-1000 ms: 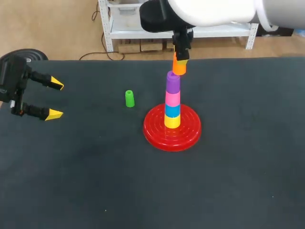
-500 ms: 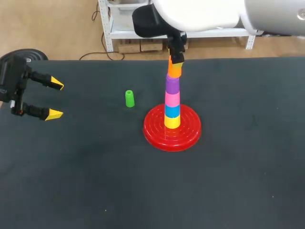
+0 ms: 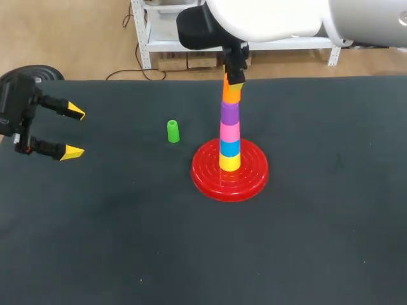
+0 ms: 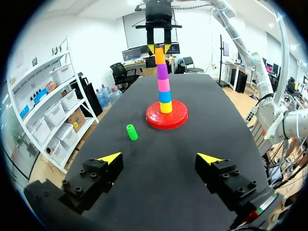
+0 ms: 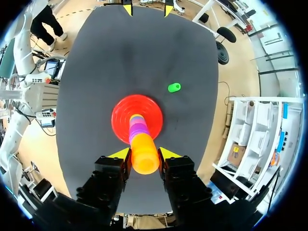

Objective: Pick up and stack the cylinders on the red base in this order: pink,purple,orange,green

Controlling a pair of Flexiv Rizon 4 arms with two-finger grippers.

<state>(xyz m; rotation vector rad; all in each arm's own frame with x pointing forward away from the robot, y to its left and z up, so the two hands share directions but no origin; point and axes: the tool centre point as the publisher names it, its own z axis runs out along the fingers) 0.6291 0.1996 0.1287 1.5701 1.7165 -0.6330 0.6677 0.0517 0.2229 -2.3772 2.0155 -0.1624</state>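
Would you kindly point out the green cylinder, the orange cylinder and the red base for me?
green cylinder (image 3: 173, 131), head view, middle of its side.
orange cylinder (image 5: 144, 153), right wrist view, middle of its side.
red base (image 3: 252, 177), head view, bare ridged rim.

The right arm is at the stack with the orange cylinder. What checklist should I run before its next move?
1. Right gripper has fingers on both sides of the orange cylinder: ok.
2. Orange cylinder on the purple cylinder: ok; fully seated: cannot tell.
3. Pink cylinder under purple: ok.
4. Green cylinder on the table, apart from the red base: ok.
5. Left gripper open, away from the stack: ok.
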